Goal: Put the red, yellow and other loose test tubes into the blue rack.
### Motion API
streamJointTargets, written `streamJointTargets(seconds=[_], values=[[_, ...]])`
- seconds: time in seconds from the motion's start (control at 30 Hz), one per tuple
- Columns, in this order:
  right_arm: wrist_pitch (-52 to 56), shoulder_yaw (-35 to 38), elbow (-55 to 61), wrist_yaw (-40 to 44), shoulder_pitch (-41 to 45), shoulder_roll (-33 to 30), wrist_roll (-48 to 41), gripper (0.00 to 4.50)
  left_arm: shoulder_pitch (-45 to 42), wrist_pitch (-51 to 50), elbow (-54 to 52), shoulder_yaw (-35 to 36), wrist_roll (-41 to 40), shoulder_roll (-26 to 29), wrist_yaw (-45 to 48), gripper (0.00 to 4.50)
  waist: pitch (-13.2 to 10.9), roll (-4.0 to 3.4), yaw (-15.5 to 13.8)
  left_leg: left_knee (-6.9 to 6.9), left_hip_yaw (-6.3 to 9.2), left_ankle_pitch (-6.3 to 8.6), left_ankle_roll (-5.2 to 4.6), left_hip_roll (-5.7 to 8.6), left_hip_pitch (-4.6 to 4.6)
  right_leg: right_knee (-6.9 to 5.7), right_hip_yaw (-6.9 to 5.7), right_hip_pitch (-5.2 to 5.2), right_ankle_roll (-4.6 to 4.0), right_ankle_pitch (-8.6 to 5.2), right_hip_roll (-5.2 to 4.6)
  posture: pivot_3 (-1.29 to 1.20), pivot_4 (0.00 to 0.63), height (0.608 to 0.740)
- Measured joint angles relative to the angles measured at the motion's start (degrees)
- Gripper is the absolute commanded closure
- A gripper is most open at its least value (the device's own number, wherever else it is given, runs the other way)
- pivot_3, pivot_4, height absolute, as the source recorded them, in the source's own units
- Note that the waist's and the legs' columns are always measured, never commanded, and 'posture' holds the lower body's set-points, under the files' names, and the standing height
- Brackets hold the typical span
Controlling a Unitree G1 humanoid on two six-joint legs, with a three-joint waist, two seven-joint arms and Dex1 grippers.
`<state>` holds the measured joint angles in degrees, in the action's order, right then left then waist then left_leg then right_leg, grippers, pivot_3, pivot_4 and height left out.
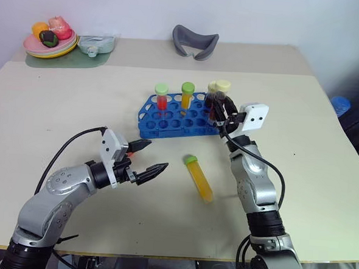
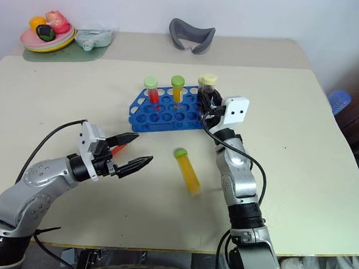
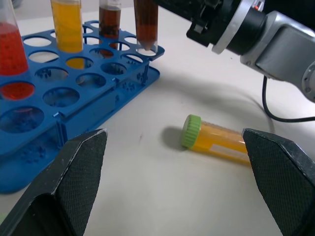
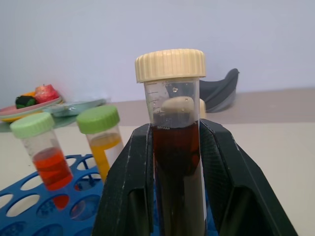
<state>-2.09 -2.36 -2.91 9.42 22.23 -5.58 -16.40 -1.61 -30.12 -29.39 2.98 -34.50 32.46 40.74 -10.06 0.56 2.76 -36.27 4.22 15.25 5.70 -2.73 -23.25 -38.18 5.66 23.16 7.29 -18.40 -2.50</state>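
Two sets of jaws are seen at work beside the blue rack (image 1: 177, 115). The right jaws (image 4: 172, 162) are clamped on a dark brown test tube (image 4: 175, 147) with a cream cap, held upright at the rack's right end, its pointed tip seen in the left wrist view just above or in a hole at the rack's corner; which of the two cannot be told. A second cream-capped brown tube (image 3: 110, 24) is stood in the rack just beside it. Further along the rack toward its left end, an orange-yellow tube (image 1: 187, 96) and a red tube (image 1: 161, 97), both green-capped, are stood upright in holes of the second row from the back.

The left jaws (image 1: 149, 159) are spread wide with nothing between them, held level over the desk (image 1: 78, 104) just in front of the rack's left corner. One loose yellow tube (image 1: 200, 178) with a green cap is left lying on its side on the desk in front of the rack, between the two arms, its cap turned toward the rack.

Well behind the rack, a grey curved object (image 1: 194, 41) is seen at the desk's far edge, and beyond the rack's left end a plate of toy food (image 1: 49, 41) is set in the far corner.
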Motion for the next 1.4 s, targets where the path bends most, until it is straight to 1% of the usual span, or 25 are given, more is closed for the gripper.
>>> streamJointTargets(seconds=[0.3, 0.33, 0.37, 0.47, 0.5, 0.53, 0.63, 0.73, 0.83, 0.93, 1.0, 1.1, 1.17, 1.2, 1.23, 1.3, 1.37, 1.4], values=[[-2.01, 0.93, -1.94, 1.19, 0.07, 1.2, 1.69, 3.73, -0.22, -0.48, 0.0, 0.01, -0.82, 0.0, 0.23, 0.0, 0.01, 0.0, 0.01, 0.0, 0.0, 0.0, 0.01, 0.0, 0.03, -0.01, 0.0, -0.02, 0.0, 0.0, 0.0, 0.0, 0.15, 0.74], [-2.03, 0.99, -1.95, 1.27, 0.07, 1.28, 1.76, 2.73, -0.22, -0.48, 0.0, 0.01, -0.94, 0.0, 0.23, 0.0, 0.01, 0.0, 0.01, 0.0, 0.0, 0.0, 0.01, 0.0, 0.03, -0.02, 0.0, -0.03, 0.0, 0.0, 0.0, 0.0, 0.15, 0.74], [-2.02, 1.1, -1.98, 1.37, 0.07, 1.38, 1.81, 2.4, -0.22, -0.48, 0.0, 0.01, -1.01, 0.0, 0.23, 0.0, 0.01, 0.0, 0.02, 0.0, 0.0, -0.01, 0.01, 0.0, 0.04, -0.02, 0.0, -0.03, 0.0, 0.0, 0.0, 0.0, 0.15, 0.74], [-1.99, 1.51, -2.12, 1.65, 0.06, 1.6, 2.02, 0.89, -0.21, -0.48, 0.0, 0.01, -1.01, -0.01, 0.23, 0.0, 0.01, 0.0, 0.08, 0.0, 0.0, -0.01, 0.01, 0.0, 0.04, -0.03, 0.0, -0.03, 0.0, 0.0, 0.0, 0.0, 0.15, 0.74], [-1.99, 1.61, -2.12, 1.64, 0.06, 1.6, 2.2, 0.28, -0.21, -0.47, 0.0, 0.01, -1.02, -0.01, 0.23, 0.0, 0.01, 0.0, 0.09, 0.0, 0.0, -0.01, 0.01, 0.0, 0.04, -0.02, 0.0, -0.03, 0.0, 0.0, 0.0, 0.0, 0.15, 0.74], [-1.99, 1.68, -2.09, 1.6, 0.06, 1.59, 2.48, 0.05, -0.2, -0.47, 0.0, 0.01, -1.02, -0.01, 0.24, 0.0, 0.01, -0.01, 0.12, 0.0, 0.0, -0.01, 0.01, 0.0, 0.04, -0.03, 0.0, -0.03, 0.0, 0.0, 0.0, 0.0, 0.15, 0.74], [-1.52, 1.78, -1.02, 1.56, 0.06, 1.43, 2.86, 0.05, -0.13, -0.45, -0.01, 0.01, -1.02, -0.03, 0.24, 0.0, 0.01, -0.01, 0.26, 0.0, 0.0, -0.01, 0.02, 0.0, 0.04, -0.04, 0.0, -0.03, 0.0, 0.0, 0.0, 0.0, 0.15, 0.74], [0.29, 1.83, 3.25, 2.3, -0.18, -0.74, 3.21, 0.05, 0.45, -0.38, -0.03, 0.01, -0.99, -0.09, 0.12, 0.0, 0.0, -0.01, 0.32, -0.01, 0.0, -0.01, 0.02, 0.0, 0.04, -0.04, 0.0, -0.03, 0.0, 0.0, -0.01, 0.0, 0.15, 0.74], [4.47, 2.25, 11.04, 4.18, -2.13, -5.11, 2.73, 0.05, 1.57, -0.23, -0.01, 0.46, -0.93, -0.04, -0.2, 0.0, 0.0, -0.01, 0.24, -0.01, 0.01, -0.01, 0.02, 0.0, 0.04, -0.04, 0.0, -0.04, 0.0, 0.0, -0.01, 0.0, 0.15, 0.74], [14.4, 3.77, 20.33, 8.01, -6.18, -12.64, -1.75, 0.05, 2.27, 0.69, 0.18, 2.45, -0.62, 0.99, -0.07, 0.0, 0.01, 0.0, -0.08, -0.02, 0.01, -0.01, 0.01, 0.01, 0.04, -0.02, 0.0, -0.06, 0.0, 0.0, -0.02, 0.0, 0.15, 0.74], [24.05, 5.87, 26.91, 10.59, -8.99, -18.81, -7.93, 0.05, 2.76, 1.24, 1.04, 4.13, -0.36, 2.19, 0.45, 0.0, 0.0, -0.07, -0.22, -0.01, 0.01, 0.0, 0.0, 0.02, 0.04, -0.01, 0.0, -0.07, 0.0, 0.0, -0.04, 0.0, 0.15, 0.74], [41.25, 9.68, 36.54, 12.39, -11.11, -28.98, -20.52, 0.05, 3.41, 2.31, 3.17, 5.7, 0.26, 4.48, 2.36, 0.0, -0.02, -0.09, -0.1, -0.02, 0.01, 0.0, -0.01, 0.02, 0.06, -0.01, 0.01, -0.1, 0.0, 0.0, -0.02, 0.0, 0.15, 0.74], [49.8, 11.99, 41.07, 11.69, -10.32, -32.79, -27.93, 0.05, 3.73, 3.04, 4.56, 6.15, 0.47, 5.7, 3.98, 0.0, 0.0, -0.06, 0.02, 0.0, 0.03, 0.01, -0.02, 0.0, 0.23, 0.03, 0.01, -0.27, -0.01, -0.01, 0.03, 0.0, 0.15, 0.74], [54.25, 11.96, 42.92, 10.66, -9.15, -34.73, -31.24, 0.05, 3.83, 3.54, 5.09, 6.2, 0.8, 6.42, 5.14, 0.0, -0.01, -0.07, 0.04, 0.02, 0.02, 0.02, -0.03, 0.0, 0.34, 0.04, 0.01, -0.37, -0.02, -0.01, 0.03, 0.0, 0.15, 0.74], [57.76, 11.82, 44.2, 9.42, -7.87, -35.81, -34.02, 0.05, 4.0, 4.07, 5.52, 6.21, 1.16, 7.2, 6.14, 0.0, -0.01, -0.06, 0.04, 0.03, 0.02, 0.02, -0.03, 0.0, 0.4, 0.07, 0.01, -0.44, -0.02, -0.01, 0.03, 0.0, 0.15, 0.74], [68.62, 10.15, 45.5, 3.09, -2.03, -36.35, -42.78, 0.05, 4.47, 5.46, 7.49, 6.12, 2.48, 9.6, 9.17, 0.0, -0.02, -0.05, 0.34, 0.04, 0.02, 0.02, -0.03, -0.01, 0.54, 0.08, 0.03, -0.53, -0.03, -0.02, 0.03, 0.0, 0.15, 0.74], [78.62, 7.28, 44.5, -3.77, 4.37, -34.48, -49.32, 0.05, 4.49, 6.39, 8.64, 5.93, 3.28, 10.55, 11.11, 0.0, -0.01, -0.05, 0.57, 0.05, 0.01, 0.02, -0.03, -0.01, 0.56, 0.07, 0.04, -0.56, -0.04, -0.02, 0.03, 0.0, 0.15, 0.74], [83.12, 5.33, 42.27, -9.35, 8.15, -32.22, -53.75, 0.05, 4.38, 6.92, 8.97, 5.49, 3.65, 10.91, 12.23, 0.0, -0.02, -0.04, 0.7, 0.04, 0.02, 0.02, -0.03, -0.01, 0.55, 0.07, 0.04, -0.56, -0.04, -0.02, 0.03, 0.0, 0.15, 0.74]])
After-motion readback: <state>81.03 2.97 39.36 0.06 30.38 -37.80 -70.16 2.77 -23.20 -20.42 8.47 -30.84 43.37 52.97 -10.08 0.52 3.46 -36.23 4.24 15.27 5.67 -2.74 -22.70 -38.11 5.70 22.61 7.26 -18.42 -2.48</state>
